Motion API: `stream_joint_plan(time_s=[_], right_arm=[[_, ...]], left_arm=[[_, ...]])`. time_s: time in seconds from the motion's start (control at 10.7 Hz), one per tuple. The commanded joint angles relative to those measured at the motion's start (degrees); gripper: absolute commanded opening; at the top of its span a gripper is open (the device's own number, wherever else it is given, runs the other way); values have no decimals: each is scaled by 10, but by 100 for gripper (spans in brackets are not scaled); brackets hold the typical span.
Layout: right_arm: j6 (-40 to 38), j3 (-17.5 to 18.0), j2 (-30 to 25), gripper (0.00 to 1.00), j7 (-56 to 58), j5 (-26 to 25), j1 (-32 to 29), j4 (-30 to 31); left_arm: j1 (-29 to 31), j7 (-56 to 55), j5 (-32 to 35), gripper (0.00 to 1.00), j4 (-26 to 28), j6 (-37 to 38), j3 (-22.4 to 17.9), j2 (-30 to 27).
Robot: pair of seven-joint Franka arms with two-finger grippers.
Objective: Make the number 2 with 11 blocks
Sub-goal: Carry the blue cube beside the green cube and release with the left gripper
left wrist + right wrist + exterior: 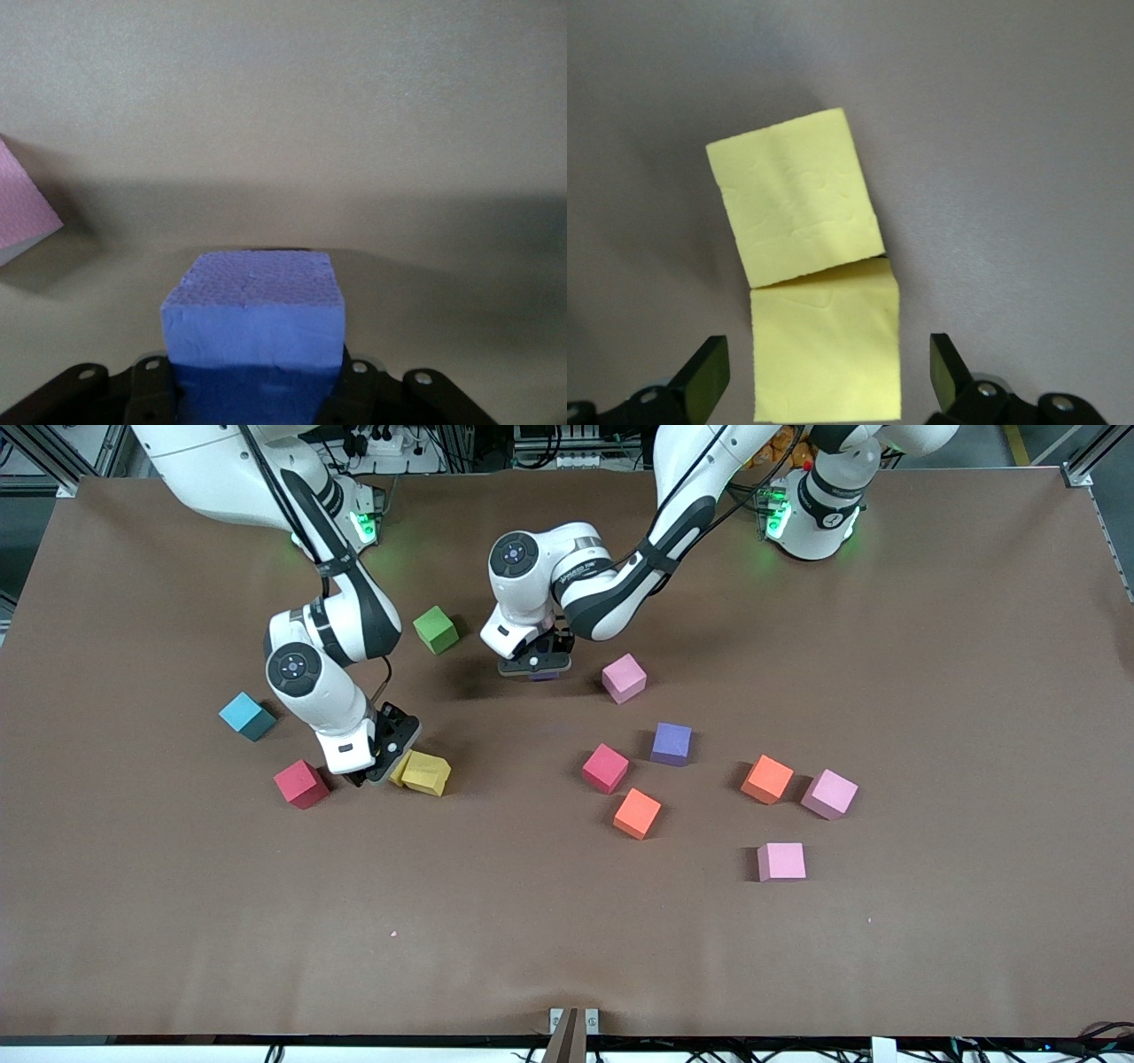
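My left gripper (pixel 537 668) is shut on a purple block (pixel 252 305), low over the table between the green block (pixel 436 630) and a pink block (pixel 624 677). My right gripper (pixel 826 372) is open, its fingers either side of a yellow block (pixel 826 350) with gaps on both sides. A second yellow block (pixel 796 208) touches the first at an angle. In the front view the right gripper (pixel 383 758) sits at the yellow pair (pixel 425 772). The other blocks lie scattered, and no number 2 is in view.
A light blue block (pixel 247 716) and a red block (pixel 301 784) flank the right gripper. Toward the left arm's end lie a red (pixel 605 768), a purple (pixel 671 744), two orange (pixel 637 813) (pixel 767 779) and three pink blocks (pixel 829 794) (pixel 781 862).
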State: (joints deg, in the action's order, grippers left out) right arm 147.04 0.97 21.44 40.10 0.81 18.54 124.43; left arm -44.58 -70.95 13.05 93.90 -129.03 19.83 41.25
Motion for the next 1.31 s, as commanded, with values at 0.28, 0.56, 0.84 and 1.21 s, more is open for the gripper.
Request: stream_joint_plan(time_s=[0.28, 0.56, 0.84, 1.21], right_arm=[[42, 4, 41, 96, 16, 9, -3, -7], [30, 4, 32, 50, 34, 9, -8, -7], [-46, 4, -11, 33, 29, 9, -8, -7], [-145, 3, -67, 33, 37, 30, -4, -9]], left_arm=[[-18, 11, 41, 8, -13, 3, -4, 14], [-19, 41, 40, 9, -14, -23, -4, 17], [-33, 46, 40, 11, -13, -27, -1, 21], [-44, 38, 41, 75, -12, -31, -2, 41]])
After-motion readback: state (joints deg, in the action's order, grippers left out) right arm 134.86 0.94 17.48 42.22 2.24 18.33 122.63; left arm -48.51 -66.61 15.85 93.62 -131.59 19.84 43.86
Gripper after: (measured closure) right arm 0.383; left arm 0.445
